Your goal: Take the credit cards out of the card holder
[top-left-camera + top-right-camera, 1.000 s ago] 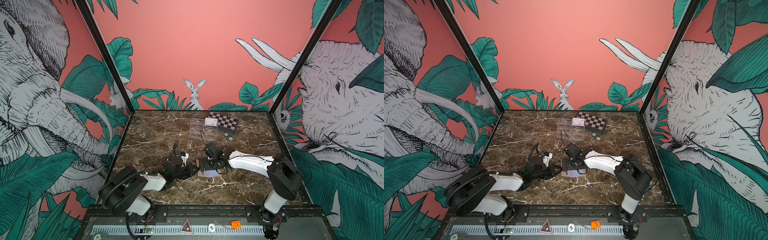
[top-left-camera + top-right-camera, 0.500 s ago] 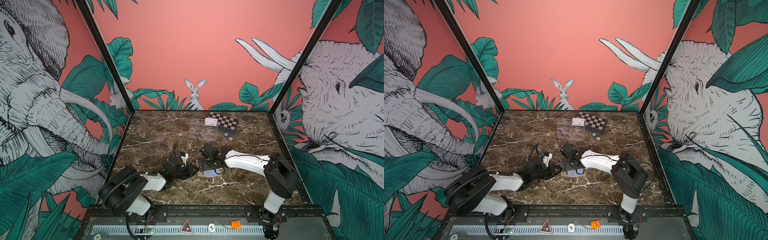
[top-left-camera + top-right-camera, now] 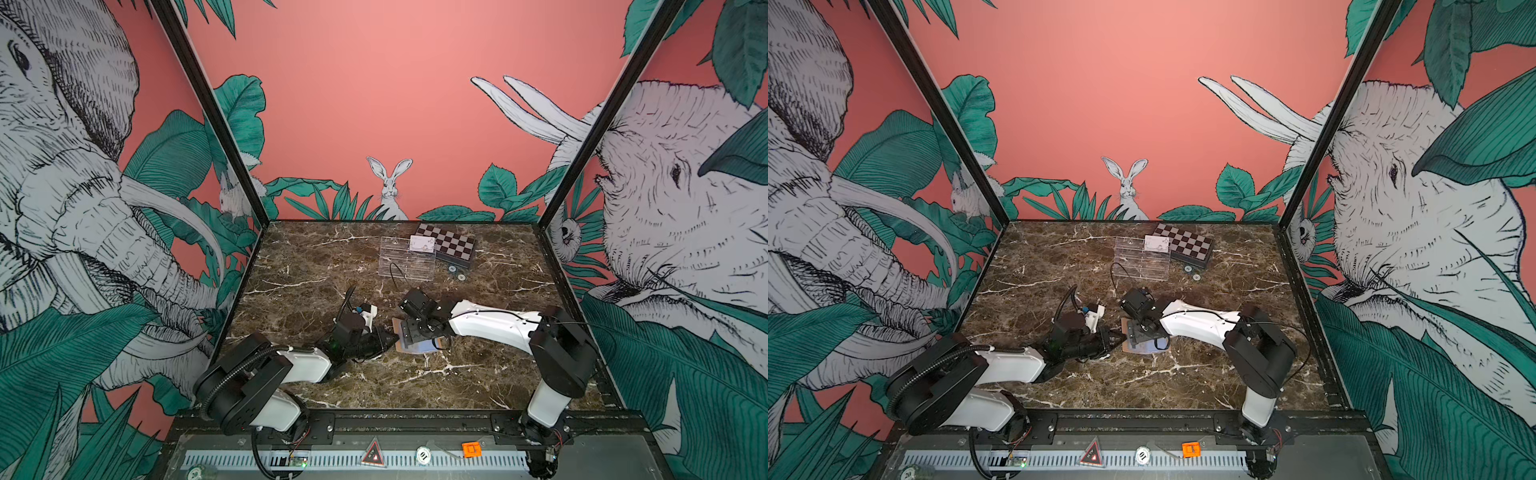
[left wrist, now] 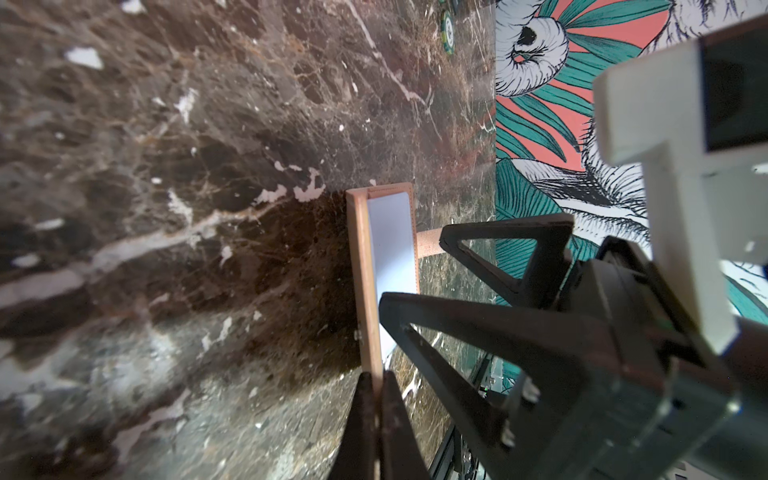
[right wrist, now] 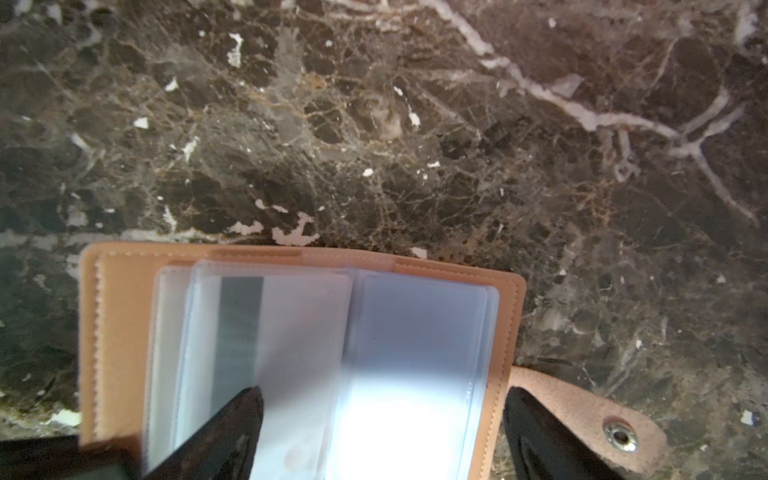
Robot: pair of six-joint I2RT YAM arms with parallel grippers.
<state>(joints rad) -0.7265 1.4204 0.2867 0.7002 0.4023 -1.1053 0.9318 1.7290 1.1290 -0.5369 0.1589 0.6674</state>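
Holder (image 5: pixel 116 332) lies open at 6 o'clock from mid tabletop (image 3: pixel 332 257). Left pincer (image 4: pixel 376 386) pinches its edge; right pincer (image 5: pixel 382 415), wide, hangs over a striped card (image 5: pixel 241 324) inside. One white card (image 3: pixel 422 243) is out, in the tray (image 3: pixel 405 270) at 12 o'clock.

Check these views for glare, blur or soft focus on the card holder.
Right wrist view: white glare washes out one sleeve of the card holder, and the striped credit card looks soft. Left wrist view: the left gripper is out of focus up close. Both top views: evenly lit, but the right gripper partly covers the holder.
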